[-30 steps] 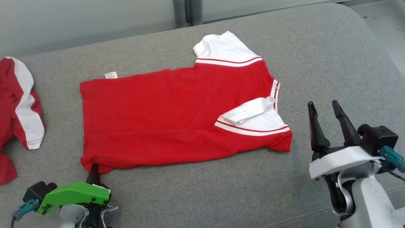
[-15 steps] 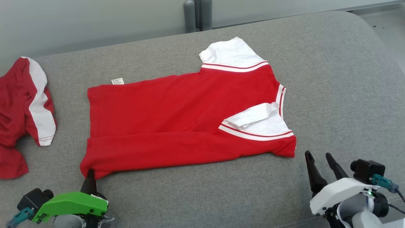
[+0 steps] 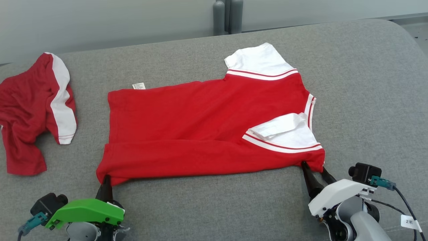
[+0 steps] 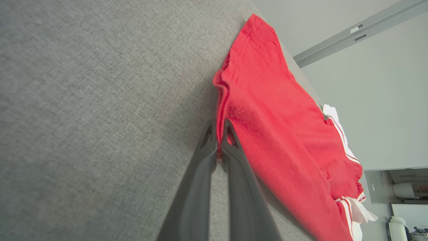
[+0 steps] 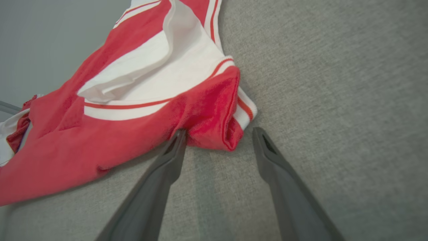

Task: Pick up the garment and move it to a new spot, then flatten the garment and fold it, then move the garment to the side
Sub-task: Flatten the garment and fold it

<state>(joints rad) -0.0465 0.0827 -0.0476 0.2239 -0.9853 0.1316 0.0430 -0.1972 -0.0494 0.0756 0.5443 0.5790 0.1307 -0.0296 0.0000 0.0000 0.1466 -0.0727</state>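
The garment (image 3: 200, 127) is a red shirt with white sleeves, spread flat across the grey cushion, its near long edge folded over. My left gripper (image 3: 106, 180) is shut on the garment's near left corner; the left wrist view shows the left gripper (image 4: 219, 129) pinching the red hem (image 4: 220, 100) between both fingers. My right gripper (image 3: 314, 170) stands open at the near right corner. In the right wrist view the right gripper (image 5: 219, 134) has its fingers either side of the red corner (image 5: 214, 113), one fingertip touching the cloth.
A second red and white garment (image 3: 33, 107) lies crumpled at the far left of the grey cushion (image 3: 367, 83). A grey post (image 3: 227, 16) stands behind the cushion's back edge. Bare cushion lies to the right of the shirt.
The camera has shifted, so the whole scene sits further right. My right gripper has come in from the right to the shirt's near right corner. The left gripper keeps its hold.
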